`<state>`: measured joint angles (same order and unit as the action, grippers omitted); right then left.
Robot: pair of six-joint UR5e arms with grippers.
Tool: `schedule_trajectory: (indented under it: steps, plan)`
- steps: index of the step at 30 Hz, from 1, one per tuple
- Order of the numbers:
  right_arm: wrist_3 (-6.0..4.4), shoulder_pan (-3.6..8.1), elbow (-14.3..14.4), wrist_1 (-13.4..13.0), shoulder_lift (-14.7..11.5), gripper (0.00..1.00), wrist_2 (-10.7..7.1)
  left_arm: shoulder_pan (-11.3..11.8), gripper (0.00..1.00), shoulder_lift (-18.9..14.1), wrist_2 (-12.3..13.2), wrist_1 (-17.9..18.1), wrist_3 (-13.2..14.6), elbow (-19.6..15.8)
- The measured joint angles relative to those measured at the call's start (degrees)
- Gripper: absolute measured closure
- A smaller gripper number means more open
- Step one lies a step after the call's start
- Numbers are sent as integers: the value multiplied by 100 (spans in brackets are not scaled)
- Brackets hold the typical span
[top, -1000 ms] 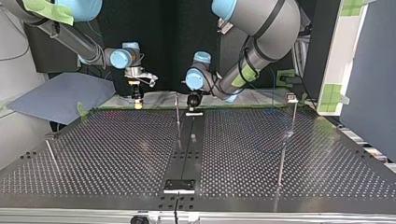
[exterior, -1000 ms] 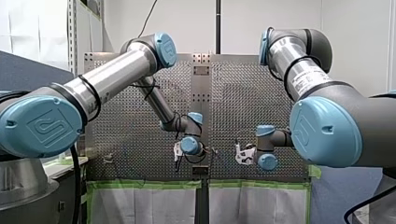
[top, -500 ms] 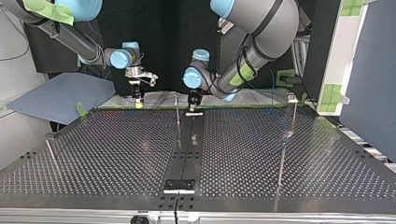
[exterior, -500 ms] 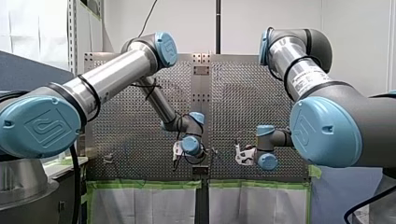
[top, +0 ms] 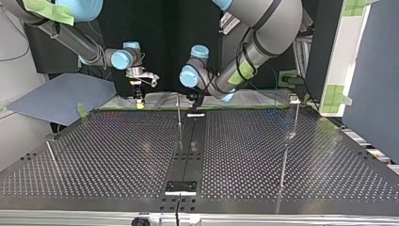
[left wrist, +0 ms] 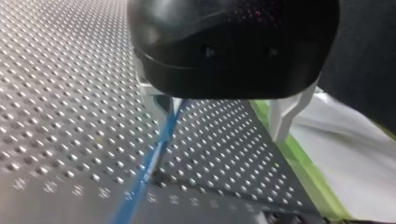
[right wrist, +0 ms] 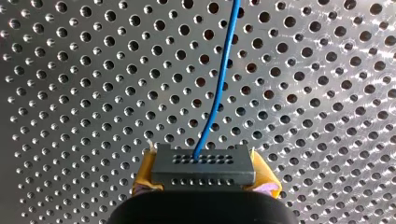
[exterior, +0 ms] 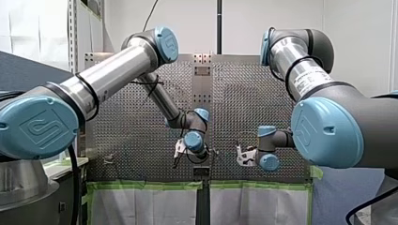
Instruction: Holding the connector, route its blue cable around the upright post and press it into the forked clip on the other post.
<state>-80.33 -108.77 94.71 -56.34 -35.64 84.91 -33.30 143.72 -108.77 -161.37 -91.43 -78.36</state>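
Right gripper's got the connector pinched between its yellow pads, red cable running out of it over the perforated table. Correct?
Not quite: the cable is blue, not red. The right wrist view shows it leaving the connector, which my right gripper pinches between its yellow pads, and running out over the perforated table.

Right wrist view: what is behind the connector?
The perforated table lies beyond the connector. The blue cable leaves its holed face and runs ahead over that table. My right gripper clamps its sides with yellow pads; the gripper's black body covers its rear end.
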Motion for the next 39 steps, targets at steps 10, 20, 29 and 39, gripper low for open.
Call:
schedule_trajectory:
  steps: [10, 20, 29, 39]
  plan:
    - [7, 0, 0, 24, 0, 100, 0, -171, 0, -218, -8, -201, 5, -57]
    - [4, -8, 0, 25, -1, 100, 0, -307, 0, -309, -19, -265, 11, -279]
    - [-10, -3, 0, 26, -1, 100, 0, -471, 0, -314, -67, -243, 16, -299]
    - [-25, 0, 0, 67, -1, 100, 1, -579, 0, -315, -200, -279, 8, -301]
